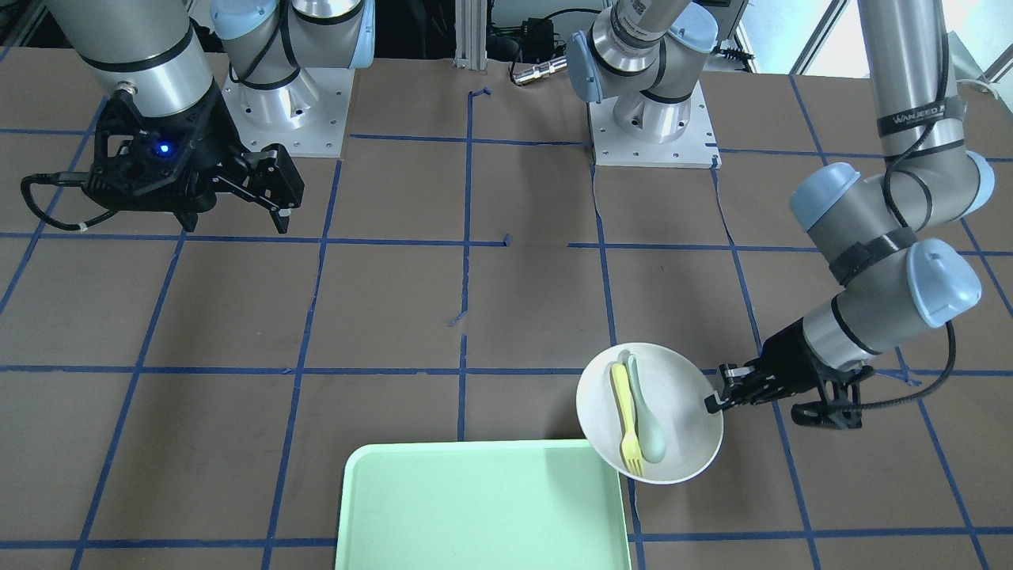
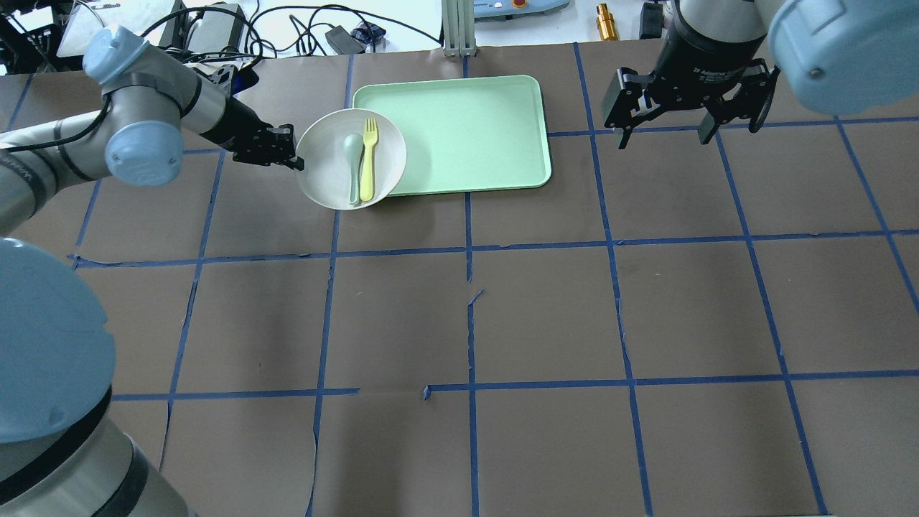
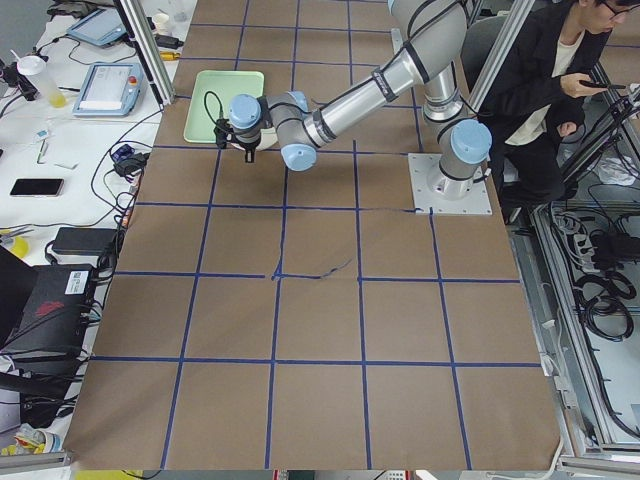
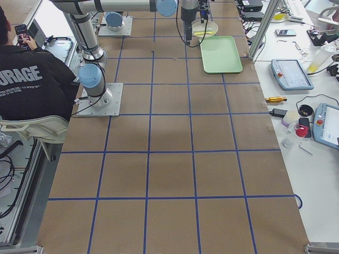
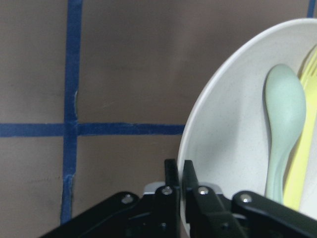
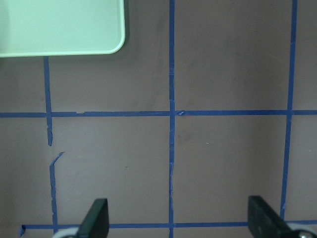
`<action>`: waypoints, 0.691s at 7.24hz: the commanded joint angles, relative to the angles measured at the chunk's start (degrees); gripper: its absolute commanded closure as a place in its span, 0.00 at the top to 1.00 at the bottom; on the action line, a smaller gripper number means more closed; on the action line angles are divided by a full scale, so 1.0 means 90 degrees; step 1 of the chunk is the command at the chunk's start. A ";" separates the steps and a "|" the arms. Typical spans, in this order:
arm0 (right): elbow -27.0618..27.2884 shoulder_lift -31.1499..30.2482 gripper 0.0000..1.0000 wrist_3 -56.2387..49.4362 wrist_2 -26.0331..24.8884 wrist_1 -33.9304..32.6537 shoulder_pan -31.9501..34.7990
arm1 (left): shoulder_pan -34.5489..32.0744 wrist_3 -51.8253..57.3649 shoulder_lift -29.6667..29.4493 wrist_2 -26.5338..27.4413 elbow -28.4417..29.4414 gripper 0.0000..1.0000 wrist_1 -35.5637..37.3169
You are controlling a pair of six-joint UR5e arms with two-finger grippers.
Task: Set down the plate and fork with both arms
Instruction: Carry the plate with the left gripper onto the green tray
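The off-white plate [image 1: 681, 443] [image 2: 327, 169] is held at its rim by my left gripper [image 1: 716, 396] [image 2: 293, 154], which is shut on it; the plate overlaps the corner of the mint-green tray [image 1: 483, 507] [image 2: 467, 133]. In the left wrist view the two fingers [image 5: 173, 178] pinch the plate's rim [image 5: 198, 139]. The pale-yellow fork [image 1: 627, 419] [image 2: 369, 158] and a grey-green spoon [image 1: 647, 423] [image 2: 353, 161] lie side by side in the plate. My right gripper [image 1: 273, 202] [image 2: 664, 133] is open and empty, high over the table, right of the tray in the overhead view.
The table is brown with a blue tape grid. The tray's corner [image 6: 64, 27] shows in the right wrist view above the right gripper's spread fingertips [image 6: 96, 218]. Both arm bases [image 1: 653, 119] stand at the robot's side. A person sits behind the arm bases.
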 commanded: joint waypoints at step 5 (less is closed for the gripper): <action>0.0101 -0.0020 1.00 0.0000 0.0027 0.0000 0.0003 | -0.1255 -0.0979 -0.1663 0.0045 0.2028 0.00 0.0001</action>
